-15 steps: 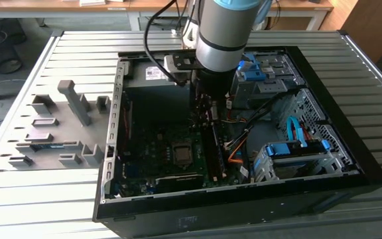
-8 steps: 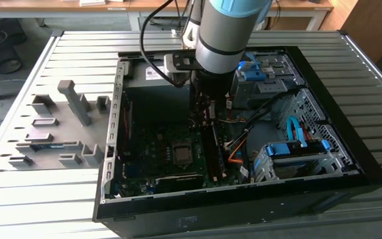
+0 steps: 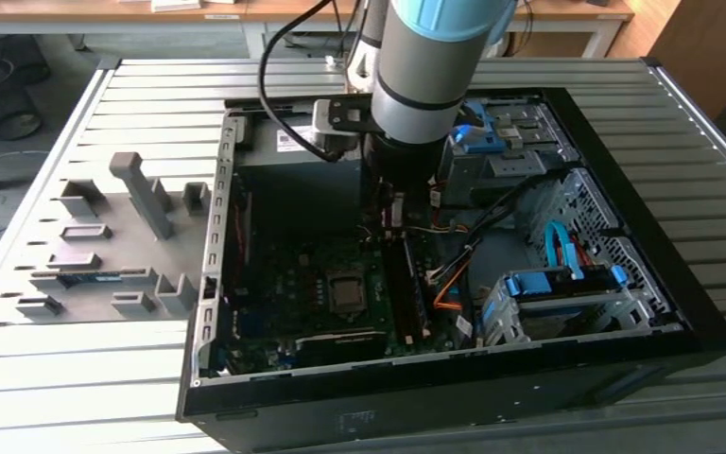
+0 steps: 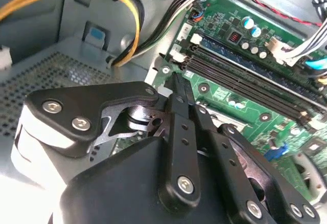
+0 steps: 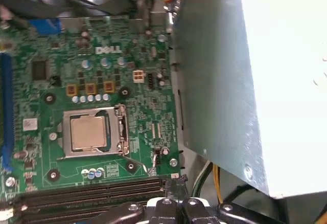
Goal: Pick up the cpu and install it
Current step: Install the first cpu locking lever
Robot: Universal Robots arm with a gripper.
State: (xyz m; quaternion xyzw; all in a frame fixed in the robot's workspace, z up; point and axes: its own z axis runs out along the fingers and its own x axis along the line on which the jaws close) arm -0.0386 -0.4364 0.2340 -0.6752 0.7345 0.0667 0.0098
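Note:
The cpu (image 5: 89, 133), a small square chip with a dull silver top, lies flat in its socket on the green motherboard (image 5: 102, 60), with a metal frame around it. In the exterior view the socket (image 3: 344, 288) shows as a dark square inside the open computer case (image 3: 464, 369). My gripper (image 4: 180, 83) hangs inside the case over the board's edge by the memory slots, apart from the cpu. Its black fingers (image 4: 176, 111) are pressed together with nothing between them. In the first wrist view the gripper (image 5: 173, 203) sits just past the memory slots (image 5: 92, 191).
A big grey power-supply box (image 5: 225, 81) stands close beside the gripper. Yellow and black cables (image 4: 120, 14) run past it. A blue-handled drive cage (image 3: 565, 293) fills the case's right side in the exterior view. A grey plate of fixture blocks (image 3: 98, 246) lies left of the case.

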